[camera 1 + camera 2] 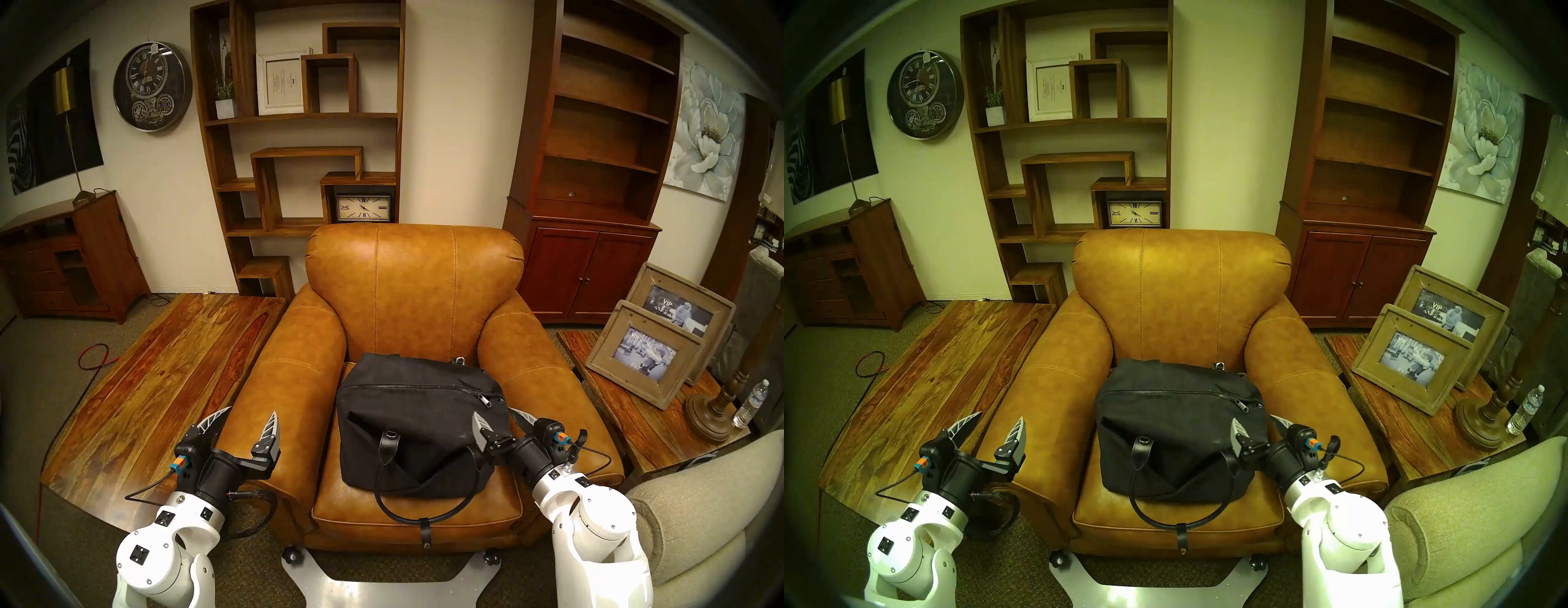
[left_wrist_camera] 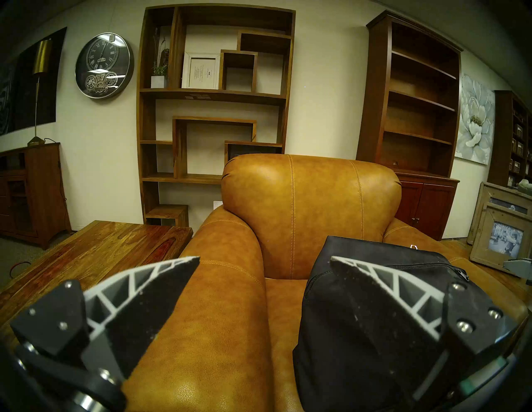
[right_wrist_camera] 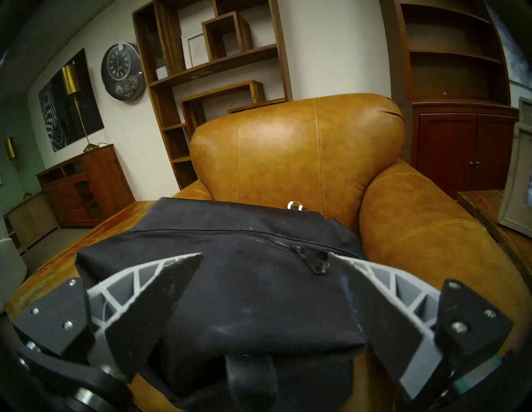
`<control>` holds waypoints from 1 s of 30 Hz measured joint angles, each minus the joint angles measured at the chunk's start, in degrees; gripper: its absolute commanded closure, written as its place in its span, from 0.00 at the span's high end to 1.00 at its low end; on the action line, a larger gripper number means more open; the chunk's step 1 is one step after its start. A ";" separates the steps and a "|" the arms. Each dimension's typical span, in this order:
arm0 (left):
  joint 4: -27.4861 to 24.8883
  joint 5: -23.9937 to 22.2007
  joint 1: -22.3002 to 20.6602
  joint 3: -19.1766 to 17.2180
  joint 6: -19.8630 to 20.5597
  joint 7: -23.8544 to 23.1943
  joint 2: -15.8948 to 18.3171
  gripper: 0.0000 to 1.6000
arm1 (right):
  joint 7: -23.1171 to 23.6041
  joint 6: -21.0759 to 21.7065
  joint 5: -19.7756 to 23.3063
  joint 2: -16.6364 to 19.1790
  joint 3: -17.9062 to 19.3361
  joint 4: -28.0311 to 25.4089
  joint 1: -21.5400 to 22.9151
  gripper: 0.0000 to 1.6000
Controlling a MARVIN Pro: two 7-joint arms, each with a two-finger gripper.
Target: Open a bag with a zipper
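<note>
Both claws spread, empty: left claw (image 1: 251, 414) over the armchair's (image 1: 415, 276) left armrest, right claw (image 1: 497, 414) at the bag's (image 1: 407, 429) near right corner. Bag on seat cushion, zipper (image 1: 418, 385) closed, pull tab (image 1: 487, 400) at right end. Handle loop (image 1: 407, 516) overhangs cushion front. Bag's far side hidden.

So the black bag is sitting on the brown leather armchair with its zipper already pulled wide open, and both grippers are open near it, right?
Not quite. The zipper is closed along the top of the bag, with its pull tab at the end nearest the right gripper; the head view shows this. The rest holds: the bag sits on the armchair, and the left gripper is open too.
</note>
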 measured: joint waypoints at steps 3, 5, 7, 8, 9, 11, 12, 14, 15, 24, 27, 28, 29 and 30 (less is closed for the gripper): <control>0.05 0.00 -0.01 0.00 -0.01 -0.01 -0.01 1.00 | 0.52 1.56 1.28 2.25 3.44 2.76 2.39 1.00; 0.07 0.00 -0.01 -0.01 -0.01 -0.02 -0.01 1.00 | 0.85 2.08 1.90 3.24 4.35 3.81 3.23 1.00; 0.09 -0.02 -0.02 -0.01 -0.01 -0.03 -0.01 1.00 | 1.41 2.75 2.92 4.64 5.23 5.41 4.40 1.00; 0.10 -0.02 -0.02 -0.01 -0.01 -0.03 -0.01 1.00 | 1.57 2.97 3.19 5.10 5.43 5.93 4.79 1.00; 0.10 -0.02 -0.02 -0.01 -0.01 -0.03 -0.02 1.00 | 1.73 3.20 3.45 5.56 5.57 6.47 5.18 1.00; 0.13 -0.02 -0.03 -0.01 -0.01 -0.04 -0.02 1.00 | 2.32 3.92 4.39 6.98 5.73 8.23 6.42 1.00; 0.14 -0.02 -0.03 -0.01 -0.01 -0.04 -0.02 1.00 | 2.60 4.23 4.84 7.56 5.73 8.98 6.93 1.00; 0.16 -0.02 -0.04 -0.01 -0.01 -0.05 -0.02 1.00 | 3.29 4.93 6.01 8.82 5.65 10.66 8.09 1.00; 0.17 -0.02 -0.05 -0.01 -0.01 -0.06 -0.03 1.00 | 3.71 5.35 6.70 9.52 5.50 11.52 8.70 1.00; 0.24 -0.01 -0.13 -0.03 -0.01 -0.09 -0.04 1.00 | 5.02 7.92 10.41 13.77 2.47 18.31 13.63 1.00; 0.26 -0.01 -0.16 -0.03 -0.01 -0.11 -0.04 1.00 | 4.94 8.56 11.11 14.65 1.14 20.62 15.36 1.00; 0.26 -0.01 -0.17 -0.03 -0.01 -0.11 -0.04 1.00 | 4.80 8.73 11.34 14.93 0.66 21.35 15.91 1.00; 0.27 -0.01 -0.18 -0.03 -0.01 -0.11 -0.05 1.00 | 4.67 8.87 11.52 15.14 0.28 21.93 16.36 1.00; 0.27 -0.01 -0.19 -0.04 -0.01 -0.12 -0.05 1.00 | 4.44 9.02 11.70 15.33 -0.15 22.68 16.90 1.00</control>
